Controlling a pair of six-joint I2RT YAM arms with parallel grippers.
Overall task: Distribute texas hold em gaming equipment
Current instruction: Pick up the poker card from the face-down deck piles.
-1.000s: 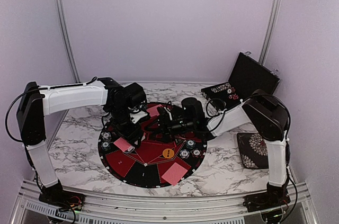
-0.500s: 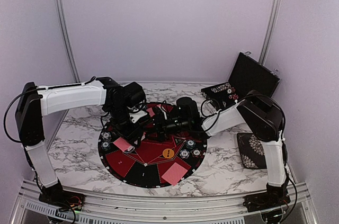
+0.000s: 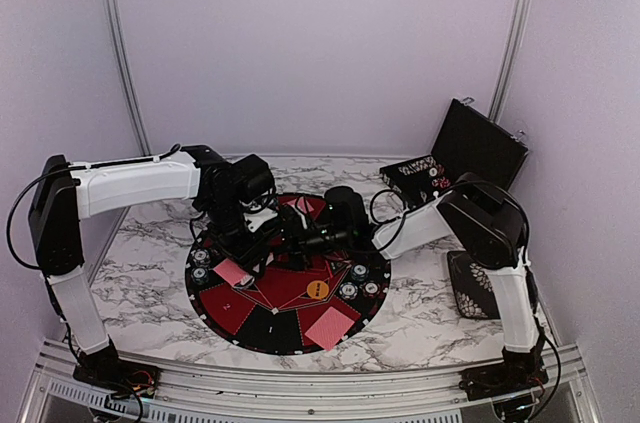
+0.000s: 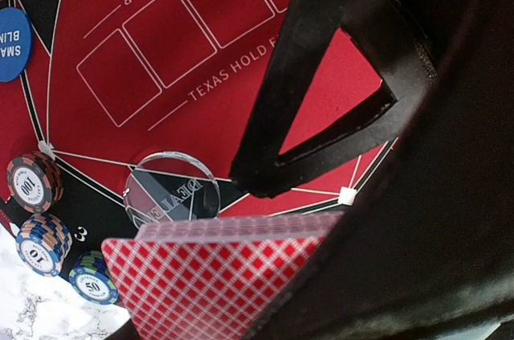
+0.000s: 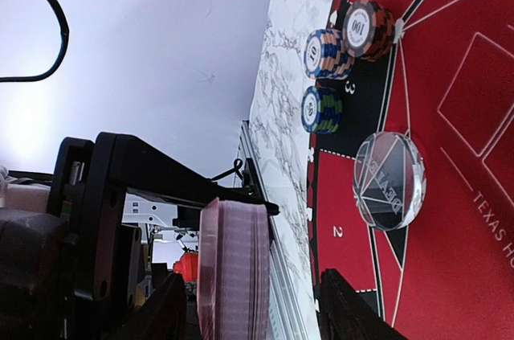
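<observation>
Deck (image 4: 217,272): thin, slick, loose cards; likely to fan, pinch across faces.
Left gripper (image 4: 265,276): clamped on deck.
Right gripper (image 5: 249,308): jaws apart, flanking deck edge.

Both arms were white-shelled links with black joint housings; left arm (image 3: 130,186), right arm (image 3: 500,243). Black cables looped off the shoulders and wrists. Gripper fingers (image 4: 321,91) were matte black, open triangular frames.

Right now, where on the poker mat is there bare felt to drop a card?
Free: the near wedges between the pink card on the left and the red-backed card on the right, below the orange disc. Crowded: mat centre under both fingers, and the chip stacks at the right edge.
</observation>
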